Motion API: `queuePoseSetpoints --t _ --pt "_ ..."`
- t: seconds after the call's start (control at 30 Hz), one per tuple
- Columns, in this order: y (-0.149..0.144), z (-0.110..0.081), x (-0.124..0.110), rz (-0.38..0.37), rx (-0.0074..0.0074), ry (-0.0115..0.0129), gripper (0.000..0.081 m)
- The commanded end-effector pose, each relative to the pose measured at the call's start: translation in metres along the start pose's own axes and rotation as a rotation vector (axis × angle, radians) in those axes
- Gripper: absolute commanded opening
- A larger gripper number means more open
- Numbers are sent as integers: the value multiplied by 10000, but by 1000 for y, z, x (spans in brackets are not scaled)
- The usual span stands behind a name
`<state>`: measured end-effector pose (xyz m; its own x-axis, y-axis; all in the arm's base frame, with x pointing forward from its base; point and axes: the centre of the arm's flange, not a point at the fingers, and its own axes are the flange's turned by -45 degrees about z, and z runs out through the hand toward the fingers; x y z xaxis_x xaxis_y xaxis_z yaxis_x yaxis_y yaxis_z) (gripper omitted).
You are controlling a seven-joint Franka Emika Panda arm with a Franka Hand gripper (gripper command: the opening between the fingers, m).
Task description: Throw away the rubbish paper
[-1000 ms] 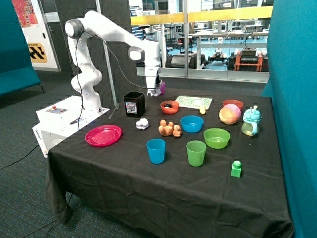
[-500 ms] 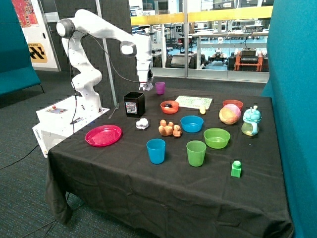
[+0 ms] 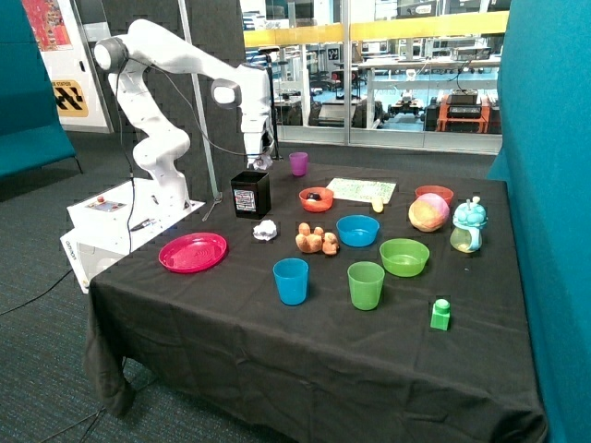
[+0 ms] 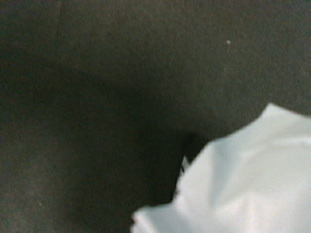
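My gripper (image 3: 262,162) hangs just above the open top of the black bin (image 3: 250,194) at the back of the table. It is shut on a crumpled white paper wad, which fills the near corner of the wrist view (image 4: 243,184) against a dark background. In the outside view the wad is only a pale spot at the fingertips. A second white paper wad (image 3: 265,230) lies on the black cloth in front of the bin, beside the orange-brown toy cluster (image 3: 316,239).
A purple cup (image 3: 298,163) stands behind the bin and a red bowl (image 3: 316,198) beside it. A pink plate (image 3: 193,251), blue cup (image 3: 291,281), green cup (image 3: 366,284), blue bowl (image 3: 357,230) and green bowl (image 3: 404,257) stand nearer the front.
The arm has swung away from the purple cup toward the black bin, carrying the wad. The gripper now hangs over the bin. The wad on the table has not moved.
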<state>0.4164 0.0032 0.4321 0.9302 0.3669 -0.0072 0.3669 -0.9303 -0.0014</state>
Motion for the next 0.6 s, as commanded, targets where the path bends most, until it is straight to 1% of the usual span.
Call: queuePoseSetpoints --t 0.0,0.1,0.3,0.57 --pt "5 6 -25 320 -13 73 0" --pt "14 7 -31 592 -12 73 0" --pt "23 8 -40 792 -11 73 0" --pt "24 14 -49 835 -11 73 0"
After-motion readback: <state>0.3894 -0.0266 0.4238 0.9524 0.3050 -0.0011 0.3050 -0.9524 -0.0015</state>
